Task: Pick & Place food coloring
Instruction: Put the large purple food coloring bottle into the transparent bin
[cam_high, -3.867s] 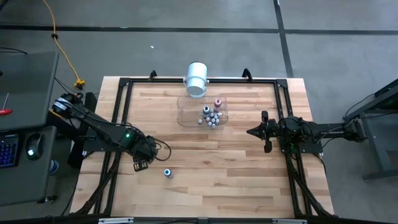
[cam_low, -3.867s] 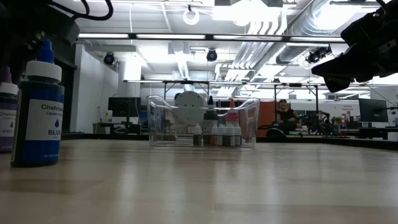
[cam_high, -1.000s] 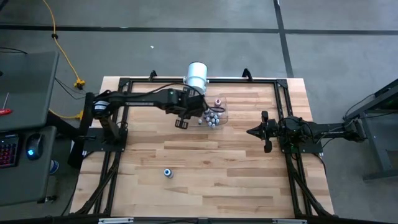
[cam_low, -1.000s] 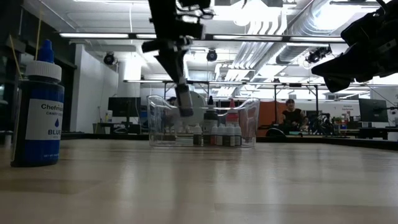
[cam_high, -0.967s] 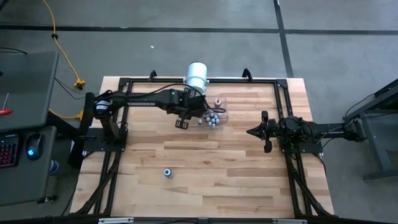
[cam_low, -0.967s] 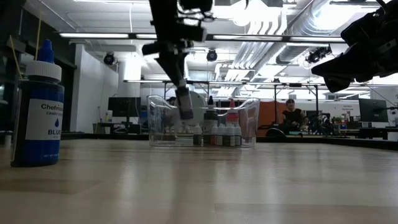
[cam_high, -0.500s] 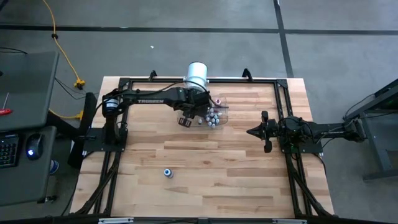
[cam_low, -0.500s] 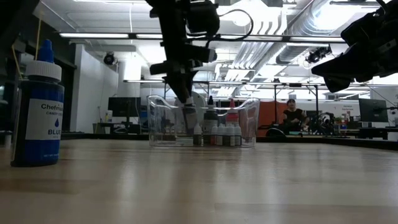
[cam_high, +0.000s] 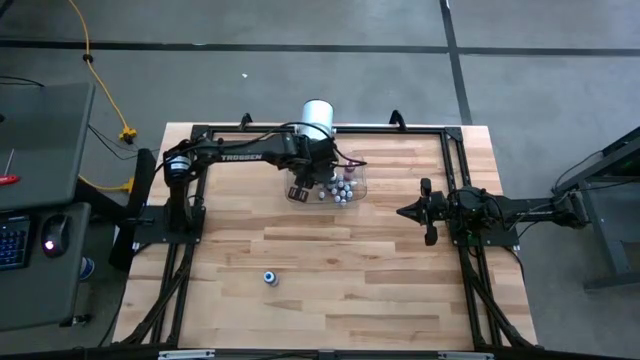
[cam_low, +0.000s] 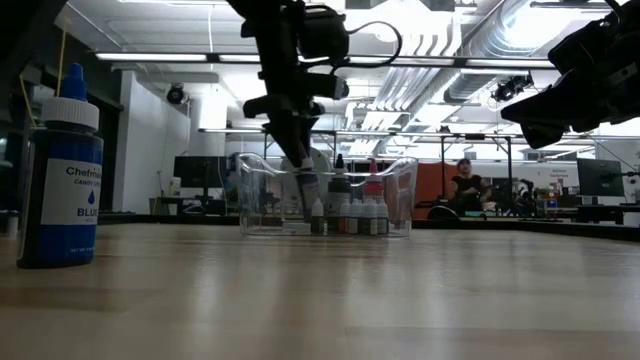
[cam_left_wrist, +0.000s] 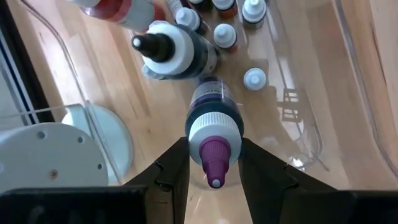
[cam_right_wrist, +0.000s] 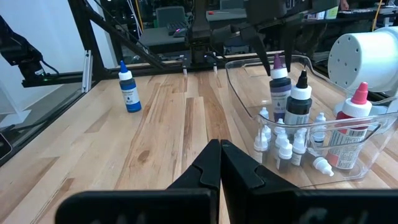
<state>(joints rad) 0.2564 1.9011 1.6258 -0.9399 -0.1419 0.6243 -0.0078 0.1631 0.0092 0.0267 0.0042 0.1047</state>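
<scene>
Left gripper (cam_left_wrist: 214, 163) lowering a purple-capped bottle (cam_left_wrist: 213, 127) into the clear tub (cam_high: 355, 190).
Its fingers pinch the bottle; the right gripper (cam_high: 405, 212), fingers pressed together, waits apart.

A white cylinder (cam_high: 317, 113) lies beside the clear plastic tub (cam_high: 356, 185) on the wooden table (cam_high: 350, 280).

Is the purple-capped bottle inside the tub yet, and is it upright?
Inside and upright: the purple-capped bottle stands within the clear tub beside a black-capped bottle, with the left gripper closed on it.
</scene>
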